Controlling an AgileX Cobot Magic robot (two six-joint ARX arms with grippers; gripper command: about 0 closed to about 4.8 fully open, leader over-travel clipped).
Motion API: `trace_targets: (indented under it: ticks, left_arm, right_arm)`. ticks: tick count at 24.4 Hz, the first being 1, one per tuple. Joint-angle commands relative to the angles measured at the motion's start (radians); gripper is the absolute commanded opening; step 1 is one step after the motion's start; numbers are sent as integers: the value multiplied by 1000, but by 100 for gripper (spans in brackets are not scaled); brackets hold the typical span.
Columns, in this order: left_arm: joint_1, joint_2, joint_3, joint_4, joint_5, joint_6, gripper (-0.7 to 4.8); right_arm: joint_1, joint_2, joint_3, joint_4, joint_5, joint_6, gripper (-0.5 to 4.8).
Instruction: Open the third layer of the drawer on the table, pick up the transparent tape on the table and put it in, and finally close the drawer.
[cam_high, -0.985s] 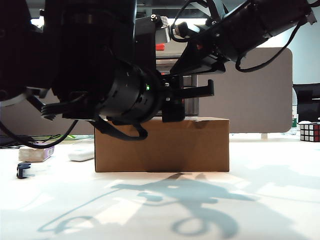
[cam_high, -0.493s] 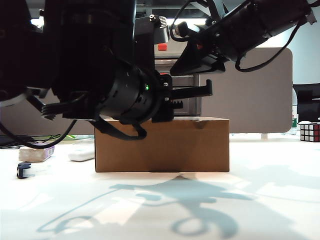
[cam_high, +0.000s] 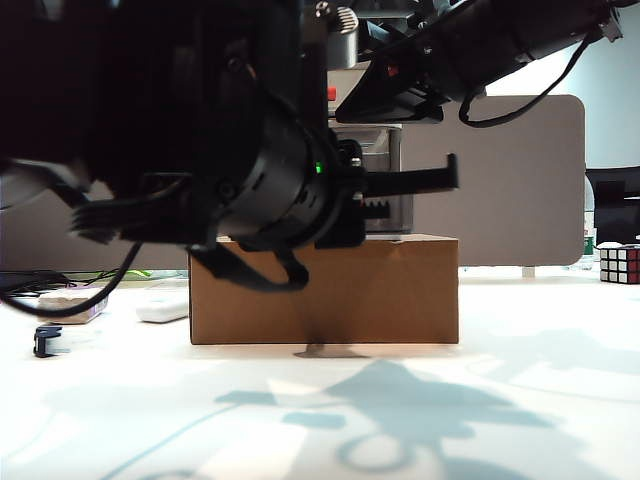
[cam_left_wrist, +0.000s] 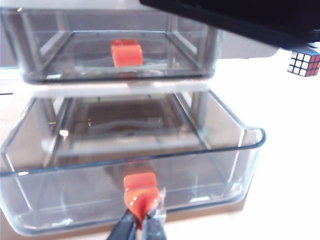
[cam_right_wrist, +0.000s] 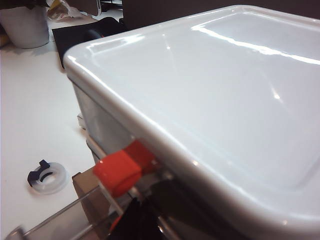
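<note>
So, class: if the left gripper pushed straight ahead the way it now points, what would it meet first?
The left gripper is already shut on the red-orange tab of the third layer, so it would likely press that open drawer's front wall.

drawer on cardboard box at counter centre | third layer pulled out — left pincer clamped on its tab | right pincer in front of the unit's upper layers | transparent tape at 9 o'clock | Rubik's cube at 3 o'clock

left pincer | swung right since earlier | clamped on tab
</note>
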Motion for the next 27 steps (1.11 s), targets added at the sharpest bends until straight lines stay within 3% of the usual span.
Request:
trace_targets:
  ticks: [1,5,6,7,8,10,13,16,19,23,26,27]
  left_arm:
    - [-48,-11,-30,17,-64,-8,-6]
    - [-61,-20,-58,16,-101,-44,7]
    - [-61,-21,-63,18,-106,-45,48]
    - [-61,-27,-70,16,-106,-44,123]
    - [-62,-42,-89,16,-102,-47,231]
    - [-64,-66,-113,16,-95,-54,275]
    - [-84,-154,-170,10,-91,-80,285]
    - [-108,-285,-229,-52,-91,-71,236]
    - [-111,-472,-279,-232,-48,-63,206]
    - [-58,-782,-283,-689,65,-100,209]
    - [76,-980,-283,-985,244,-142,215]
    - [197,-1076,-283,-1108,379,-141,215]
  right_arm:
    - [0,-3,6,14,14,0,-5]
    - [0,-4,6,4,13,8,-5]
    - [0,-4,6,2,13,8,-5]
    - [0,-4,6,-1,13,8,-5]
    - [0,-4,6,-3,13,8,-5]
    - [0,-4,6,-6,8,8,-5]
    - [0,-4,6,-6,2,8,-5]
    - [0,-5,6,-9,-3,8,-5]
    - [0,-5,6,-18,-14,8,-5]
    - [0,-11,6,-55,-23,8,-5]
    - [0,-12,6,-61,-48,13,-5]
    - [0,-14,6,-62,-48,15,-5]
